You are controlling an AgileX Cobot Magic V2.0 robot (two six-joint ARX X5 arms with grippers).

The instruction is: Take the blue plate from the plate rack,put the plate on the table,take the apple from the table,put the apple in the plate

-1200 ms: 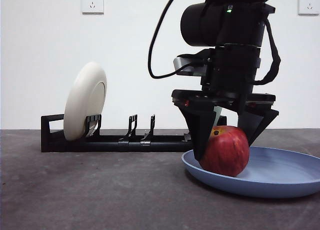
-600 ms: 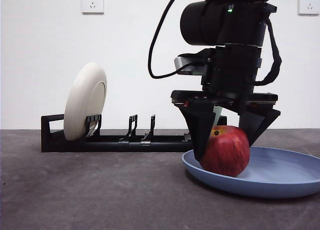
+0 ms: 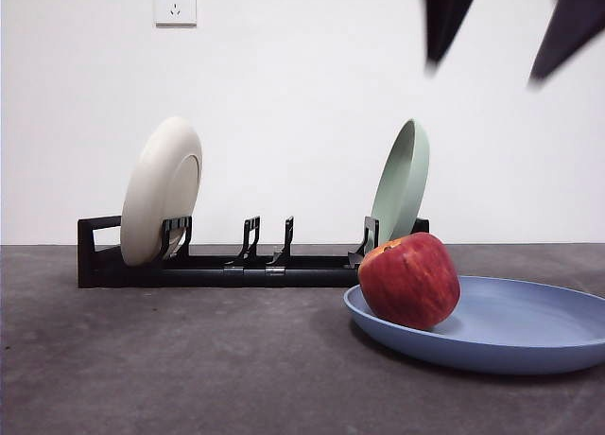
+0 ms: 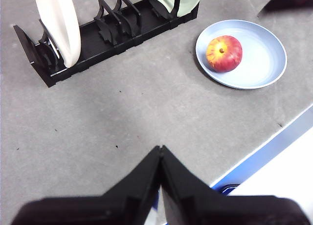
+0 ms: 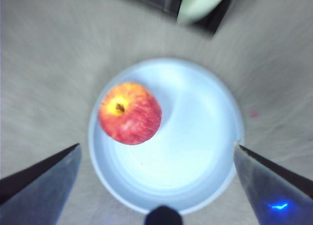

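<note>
Front view: I see the streaked red apple resting inside the matte dusty-blue plate, lower right; the right gripper, jaws spread, sits high at upper right, well apart. Left wrist view: the left gripper is closed, empty. Right wrist view: the apple lies between the parted jaws, untouched.

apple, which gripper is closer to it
Right. The right gripper hangs open right above the apple and plate; the left gripper sits shut, far off across the table.
</note>
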